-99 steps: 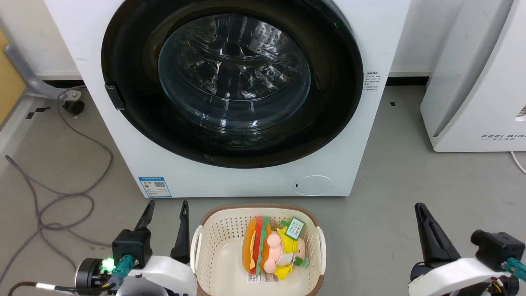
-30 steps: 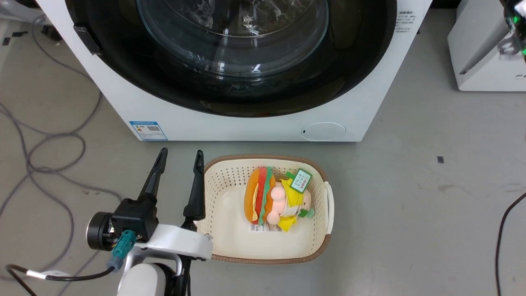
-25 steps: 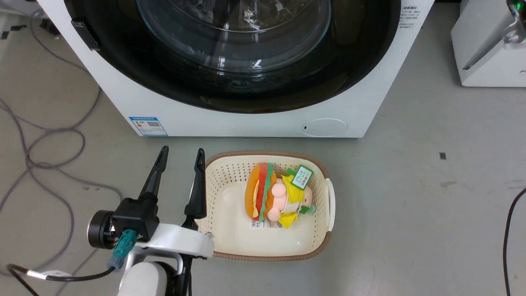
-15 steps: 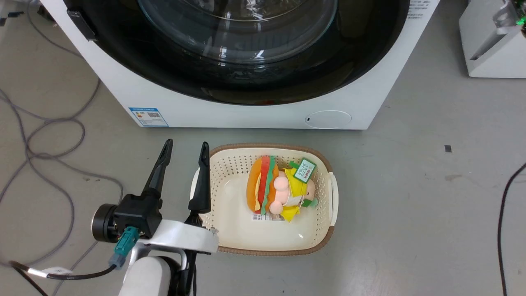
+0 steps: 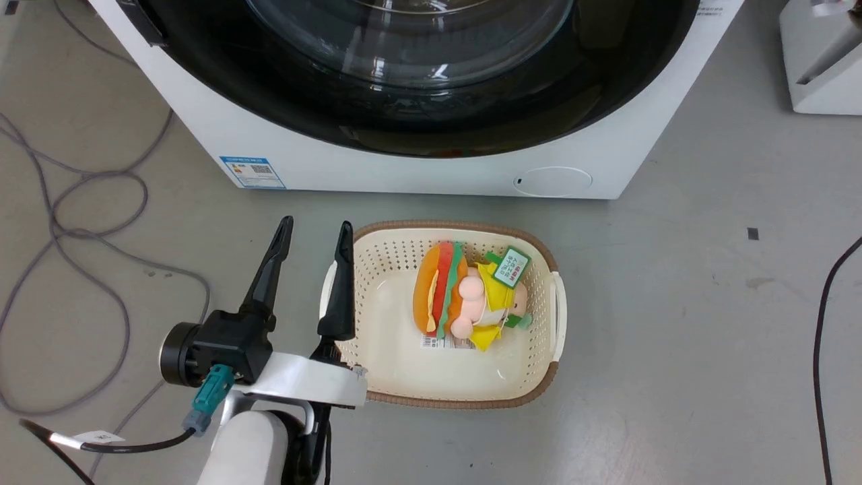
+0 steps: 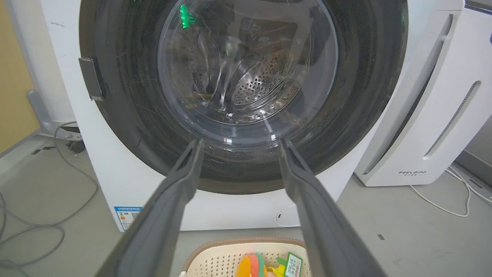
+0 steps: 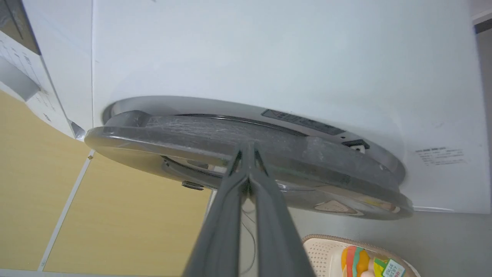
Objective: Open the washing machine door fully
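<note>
The white washing machine (image 5: pixel 404 172) stands at the top of the head view. Its round glossy black door (image 5: pixel 404 114) lies against the front, and the left wrist view shows the door (image 6: pixel 361 77) with its glass bowl (image 6: pixel 246 65) head-on. My left gripper (image 5: pixel 315 229) is open over the floor in front of the machine, beside a basket, with nothing between its fingers (image 6: pixel 180 184). In the right wrist view my right gripper (image 7: pixel 246 150) is shut, its tips at the door's rim (image 7: pixel 192 130), which I see edge-on. Whether the tips touch the rim is unclear.
A cream basket (image 5: pixel 465 402) holding a burger plush toy (image 5: pixel 458 296) sits on the floor just before the machine. Grey cables (image 5: pixel 87 222) loop at the left and a black cable (image 5: pixel 818 350) runs at the right. The white FEELBAIR appliance (image 6: pixel 434 115) stands right of the machine.
The head camera has tipped down and shifted, so the machine sits higher in the picture. My right arm rose from the lower right to the upper right edge. The left gripper stays open.
</note>
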Tool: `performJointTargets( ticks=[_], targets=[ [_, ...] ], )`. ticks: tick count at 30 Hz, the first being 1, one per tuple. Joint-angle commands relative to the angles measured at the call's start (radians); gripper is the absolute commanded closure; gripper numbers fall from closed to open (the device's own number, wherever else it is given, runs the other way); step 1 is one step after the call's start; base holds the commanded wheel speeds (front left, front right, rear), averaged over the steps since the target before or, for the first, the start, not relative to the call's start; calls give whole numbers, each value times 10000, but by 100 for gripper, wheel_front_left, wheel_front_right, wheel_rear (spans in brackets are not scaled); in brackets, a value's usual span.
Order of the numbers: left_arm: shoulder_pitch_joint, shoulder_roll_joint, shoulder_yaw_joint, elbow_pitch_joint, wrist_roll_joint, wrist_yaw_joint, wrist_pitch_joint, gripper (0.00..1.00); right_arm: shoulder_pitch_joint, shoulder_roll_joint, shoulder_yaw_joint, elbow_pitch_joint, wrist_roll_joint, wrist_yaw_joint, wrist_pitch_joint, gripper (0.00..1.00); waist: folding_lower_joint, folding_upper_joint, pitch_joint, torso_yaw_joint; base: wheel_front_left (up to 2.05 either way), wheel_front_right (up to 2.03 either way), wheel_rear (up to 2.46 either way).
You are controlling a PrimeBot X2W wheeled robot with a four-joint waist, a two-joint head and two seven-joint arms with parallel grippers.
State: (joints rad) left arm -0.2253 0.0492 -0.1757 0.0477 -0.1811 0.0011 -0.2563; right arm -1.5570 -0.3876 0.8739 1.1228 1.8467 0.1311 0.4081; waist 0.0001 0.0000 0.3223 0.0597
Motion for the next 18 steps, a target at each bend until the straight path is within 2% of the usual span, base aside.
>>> performJointTargets(
  ticks=[1, 9, 18],
  targets=[
    [-117, 10, 21, 25, -43, 50, -55, 0, -62, 107, 82, -4, -89, -4, 39, 100, -1, 0, 24, 5, 0, 0, 0],
    [-181, 10, -30, 18, -73, 70, -55, 0, 31, 421, 352, -123, -270, -4, 12, 100, -1, 0, 149, 63, 0, 0, 0],
    [-250, 10, -85, 24, -115, 95, -55, 0, -125, 373, 200, -134, -89, -4, -122, 100, -1, 0, 300, 146, 0, 0, 0]
  ],
)
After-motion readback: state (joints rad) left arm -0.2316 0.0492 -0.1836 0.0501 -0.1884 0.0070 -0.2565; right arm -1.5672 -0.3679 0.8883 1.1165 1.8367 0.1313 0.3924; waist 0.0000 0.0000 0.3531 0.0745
